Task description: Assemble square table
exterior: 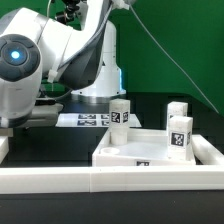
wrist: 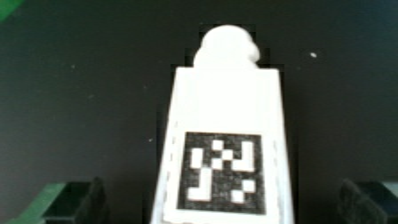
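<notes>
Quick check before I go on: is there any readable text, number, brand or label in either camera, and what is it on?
No readable words, numbers or brands in either view.
Legs: black-and-white tags, patterns only, no text.
Leg in the wrist view: same kind of tag, no letters.
Marker board: tags too small to read.
Tabletop: small tag, too small to read.

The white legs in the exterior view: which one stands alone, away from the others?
The leg at the exterior view's left, near the marker board. The rear leg and the front leg at the exterior view's right stand close together, overlapping.
</notes>
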You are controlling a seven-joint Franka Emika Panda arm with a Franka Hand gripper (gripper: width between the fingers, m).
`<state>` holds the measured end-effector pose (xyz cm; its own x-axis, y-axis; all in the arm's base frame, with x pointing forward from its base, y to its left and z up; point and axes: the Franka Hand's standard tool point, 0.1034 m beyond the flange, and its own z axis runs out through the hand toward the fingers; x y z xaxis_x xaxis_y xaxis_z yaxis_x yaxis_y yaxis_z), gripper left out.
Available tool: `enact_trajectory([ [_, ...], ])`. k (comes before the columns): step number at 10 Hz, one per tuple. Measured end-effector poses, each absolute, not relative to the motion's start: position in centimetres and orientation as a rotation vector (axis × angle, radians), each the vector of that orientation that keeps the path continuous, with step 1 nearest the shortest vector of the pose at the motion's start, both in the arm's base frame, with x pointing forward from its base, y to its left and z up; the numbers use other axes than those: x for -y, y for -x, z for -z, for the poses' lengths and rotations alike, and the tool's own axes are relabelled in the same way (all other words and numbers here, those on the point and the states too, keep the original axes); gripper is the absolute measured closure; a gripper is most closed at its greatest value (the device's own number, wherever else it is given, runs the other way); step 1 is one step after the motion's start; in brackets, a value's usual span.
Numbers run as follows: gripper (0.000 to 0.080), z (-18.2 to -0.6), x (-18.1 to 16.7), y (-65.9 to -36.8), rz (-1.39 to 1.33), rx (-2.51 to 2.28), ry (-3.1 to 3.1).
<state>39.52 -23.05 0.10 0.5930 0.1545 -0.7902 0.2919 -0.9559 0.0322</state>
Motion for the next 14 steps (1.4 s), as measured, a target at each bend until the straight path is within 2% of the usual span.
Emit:
enact_trajectory([
  [2, 0.015, -0.5, 23.0, -38.8, 1.419, -0.349, -2.613],
  [7, 0.015, -0.4, 22.7, -39.9, 1.405, -0.367, -2.608],
  [8, 0.0263, -0.4, 22.5, -40.0, 1.402, -0.373, -2.607],
  [9, 0.0263, -0.4, 22.5, -40.1, 1.401, -0.374, -2.607],
  [10, 0.0446, -0.4, 22.4, -40.2, 1.399, -0.375, -2.607],
  [11, 0.0511, -0.4, 22.4, -40.2, 1.399, -0.376, -2.607],
  [14, 0.0511, -0.4, 22.3, -40.4, 1.396, -0.38, -2.606],
])
